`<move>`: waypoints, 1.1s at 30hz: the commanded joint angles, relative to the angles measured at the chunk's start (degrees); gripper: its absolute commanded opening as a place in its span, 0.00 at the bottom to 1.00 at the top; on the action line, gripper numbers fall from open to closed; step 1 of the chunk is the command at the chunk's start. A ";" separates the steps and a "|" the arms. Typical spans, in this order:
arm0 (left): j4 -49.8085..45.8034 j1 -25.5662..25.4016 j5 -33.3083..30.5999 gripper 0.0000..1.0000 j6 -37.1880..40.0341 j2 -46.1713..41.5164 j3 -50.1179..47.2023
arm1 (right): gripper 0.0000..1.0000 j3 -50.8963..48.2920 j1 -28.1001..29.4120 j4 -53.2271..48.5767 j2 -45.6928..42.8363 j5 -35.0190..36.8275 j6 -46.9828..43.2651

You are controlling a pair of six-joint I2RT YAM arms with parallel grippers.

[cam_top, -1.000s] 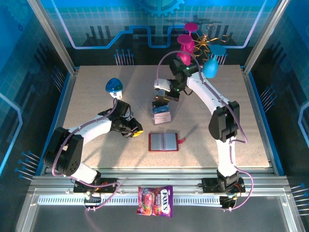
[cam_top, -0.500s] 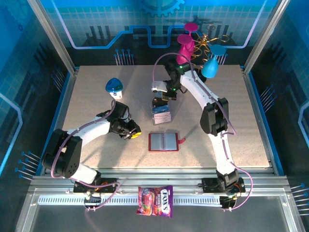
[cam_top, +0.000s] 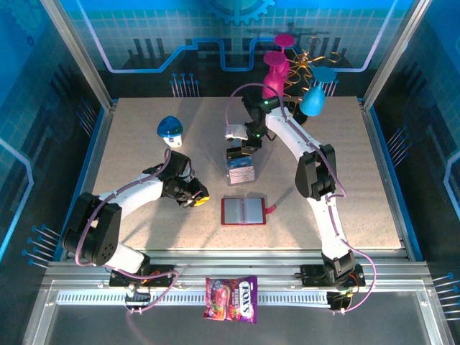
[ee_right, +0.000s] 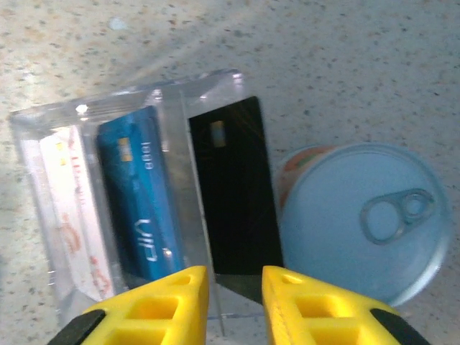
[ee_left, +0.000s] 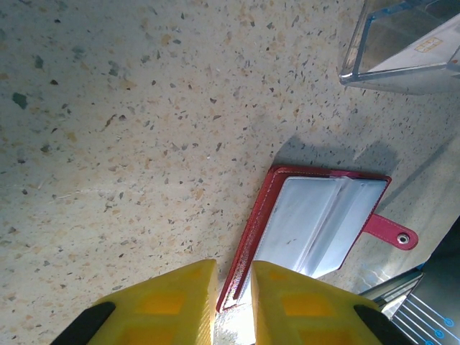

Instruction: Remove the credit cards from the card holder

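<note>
The red card holder (cam_top: 243, 210) lies open on the table, its pale see-through pockets (ee_left: 316, 215) facing up and its snap tab to the right. My left gripper (cam_top: 203, 195) hovers just left of it. Its yellow fingers (ee_left: 172, 298) stand a narrow gap apart, with most of the holder showing beyond them. My right gripper (cam_top: 236, 152) hangs over a clear plastic box (ee_right: 172, 90). In the box stand a white card (ee_right: 68, 208), a blue card (ee_right: 140, 194) and a dark card (ee_right: 233, 190). The right gripper (ee_right: 235, 277) is open, with the dark card's near end just below the gap.
A blue-lidded can (ee_right: 366, 219) stands on the table left of the box (cam_top: 170, 128). Pink and teal ornaments (cam_top: 277, 68) crowd the back edge behind the right arm. A colourful candy packet (cam_top: 231, 298) lies on the rail in front of the table.
My right arm has come down over the clear box and its jaws have opened, leaving the dark card in the box. The left arm has barely moved.
</note>
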 commanded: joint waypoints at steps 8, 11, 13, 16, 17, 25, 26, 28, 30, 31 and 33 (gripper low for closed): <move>-1.40 0.79 -0.37 0.21 0.79 -1.27 -0.76 | 0.36 -3.77 0.30 7.54 -5.20 3.67 3.71; -1.49 0.95 -0.58 0.23 1.22 -1.25 -0.40 | 0.42 -5.62 0.19 9.48 -6.86 3.96 5.31; -1.54 1.14 -0.87 0.24 1.57 -1.27 -0.16 | 0.46 -7.91 0.19 11.67 -8.76 3.74 6.58; -1.68 1.73 -1.80 0.31 2.27 -1.49 0.42 | 0.52 -12.47 0.06 14.94 -12.14 3.68 8.72; -1.79 1.91 -2.22 0.35 2.67 -1.51 0.67 | 0.55 -14.61 0.02 16.22 -13.54 3.78 9.45; -4.65 4.70 -6.37 0.62 8.48 -0.03 4.86 | 1.00 -34.09 -1.34 28.90 -26.85 7.29 17.71; -4.95 5.25 -6.98 0.70 9.36 0.21 5.32 | 1.00 -36.77 -1.71 30.59 -28.64 7.96 19.12; -5.55 6.07 -8.47 0.91 10.90 0.53 6.22 | 1.00 -41.67 -2.34 33.67 -32.05 9.07 22.02; -5.93 6.95 -10.21 0.99 12.30 0.65 7.11 | 1.00 -47.19 -3.08 37.13 -35.59 10.70 25.14; -6.10 7.35 -10.99 0.99 12.97 0.64 7.46 | 1.00 -49.15 -3.50 38.14 -36.97 11.12 26.56; -7.27 7.97 -14.05 0.99 14.99 0.42 8.78 | 1.00 -54.05 -4.56 40.63 -40.08 12.62 30.44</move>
